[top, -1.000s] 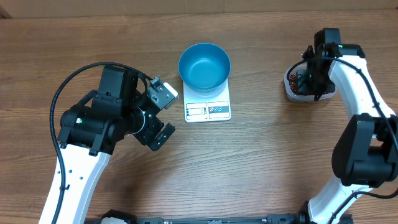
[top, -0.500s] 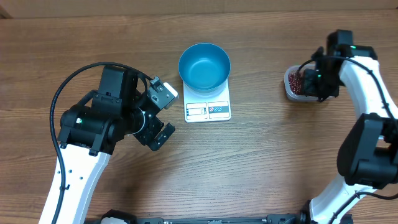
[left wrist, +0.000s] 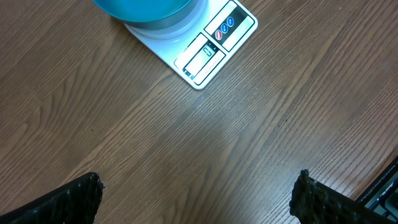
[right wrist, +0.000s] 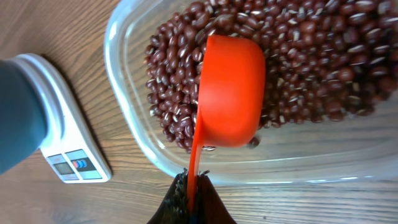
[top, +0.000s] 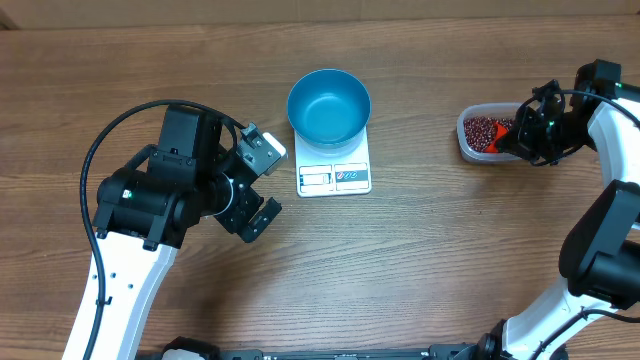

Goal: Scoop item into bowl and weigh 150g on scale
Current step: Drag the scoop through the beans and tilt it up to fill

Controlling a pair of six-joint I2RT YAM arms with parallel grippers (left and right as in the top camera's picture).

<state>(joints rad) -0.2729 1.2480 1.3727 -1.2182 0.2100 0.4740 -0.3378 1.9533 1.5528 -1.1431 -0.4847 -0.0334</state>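
So the right gripper [right wrist: 191, 198] is clamped tight on the very end of the orange scoop [right wrist: 230, 93] handle. The cup is turned mouth-down into the beans [right wrist: 311, 56] in the clear container [right wrist: 127, 130]. I only see the cup's back from the wrist view, so I can't tell if anything's in it yet. All the beans I can spot are in that container on the right side of the table [top: 420, 260]. The blue bowl [top: 329, 105] looks empty and sits on the white scale [top: 335, 177], well apart from the container.

Stuff I'd worry about:

- That pinch is on a thin handle, far from the cup. Once the cup is loaded it could twist in the jaws and dump beans.
- Nobody's holding the container. The left gripper [top: 268, 185] hangs wide open over bare wood beside the scale, holding nothing. If the scoop digs in sideways, that light tub could slide or tip.
- The carry to the bowl is long, so a heaped scoop plus any wobble means beans rolling all over the table (and those don't count on the scale).
- Knocking the bowl rim on the pour could shift it on the scale and mess up the reading.
- The last scoops matter most, since one full dump could overshoot the target.
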